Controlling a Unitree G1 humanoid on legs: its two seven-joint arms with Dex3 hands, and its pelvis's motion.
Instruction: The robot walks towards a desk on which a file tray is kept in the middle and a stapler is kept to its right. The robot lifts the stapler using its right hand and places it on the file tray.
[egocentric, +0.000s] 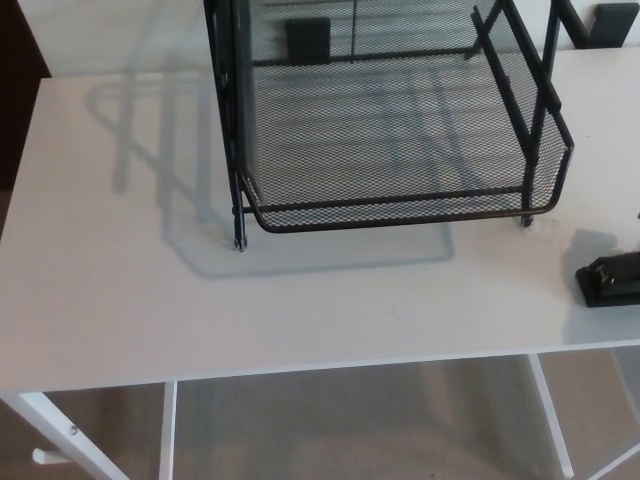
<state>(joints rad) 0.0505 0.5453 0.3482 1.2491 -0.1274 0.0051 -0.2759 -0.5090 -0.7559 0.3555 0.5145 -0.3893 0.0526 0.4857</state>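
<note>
Head view of the desk at the outset of the lift. The stapler (610, 280), a low black body, lies flat on the desk top at the far right of the scene, cut off in part by the picture's right edge; a soft shadow falls on the surface just beyond it. It sits apart from the file tray (400, 215), to the right of and nearer than the tray's near right corner, with bare desk between the two.

The tray is a black wire-mesh stand placed centrally and toward the far side; its lower shelf shows no contents, and its upper part runs out of the top of the picture. Its shadow (190, 200) stretches to the left across the white desk (300, 320). Below the near edge, the white desk frame (60, 430) and a beige floor (350, 420) are visible.

Neither robot hand appears, so the state of the fingers cannot be told.

Judged from this layout, the approach to the desk looks complete or nearly so, since the camera looks straight down over the near edge. The reach with the right hand, the grasp, the lift and the placing on the tray all remain to be done.
</note>
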